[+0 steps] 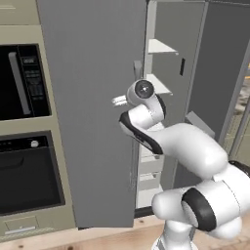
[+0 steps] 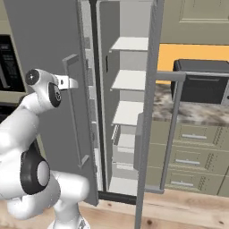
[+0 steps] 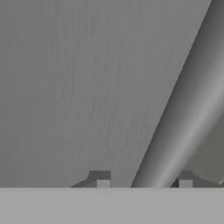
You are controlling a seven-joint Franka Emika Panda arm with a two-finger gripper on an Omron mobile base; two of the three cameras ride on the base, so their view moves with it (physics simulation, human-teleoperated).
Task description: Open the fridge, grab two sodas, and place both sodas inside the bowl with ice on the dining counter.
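Note:
The tall grey fridge stands with both doors swung open, showing pale grey shelves inside. No cans show on the shelves I can see. My gripper is at the left door's long vertical bar handle, near its top. In the hand view the handle runs diagonally between my fingertips, close to the right one and apart from the left, so the gripper stands open around the bar. The sodas, the bowl with ice and the dining counter are out of view.
A beige cabinet with a black microwave and oven stands left of the fridge. The right fridge door juts out edge-on with its own handle. Behind it, a stone-topped counter with beige drawers carries a black appliance.

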